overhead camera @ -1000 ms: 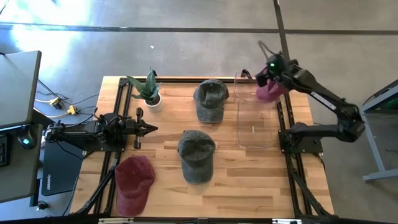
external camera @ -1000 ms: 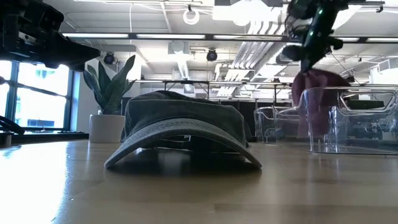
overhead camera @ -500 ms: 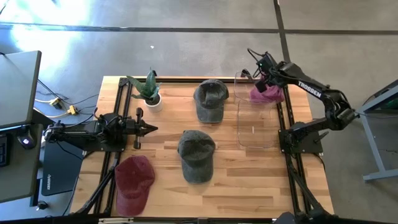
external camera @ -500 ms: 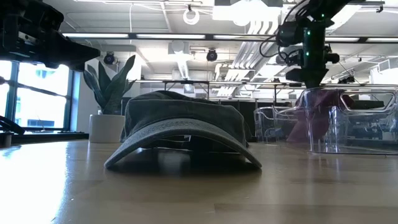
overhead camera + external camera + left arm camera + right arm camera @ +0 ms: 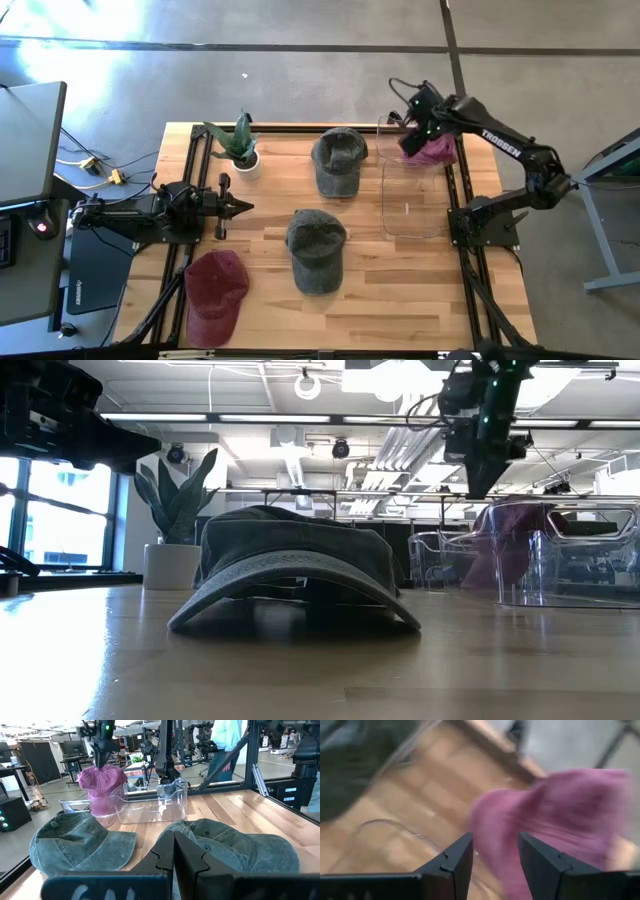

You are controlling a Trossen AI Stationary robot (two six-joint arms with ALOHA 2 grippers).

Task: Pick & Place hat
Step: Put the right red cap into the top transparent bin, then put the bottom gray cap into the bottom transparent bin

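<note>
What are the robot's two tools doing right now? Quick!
Left tool: closed, holding nothing, waiting over the table's left side.
Right tool: open, just above the pink hat in the clear bin, not gripping it.

Right end effector [image 5: 411, 133], clamped on the pink hat [image 5: 432, 150] a second ago, now stands parted above it; the hat rests in the clear bin [image 5: 412, 205].
</note>
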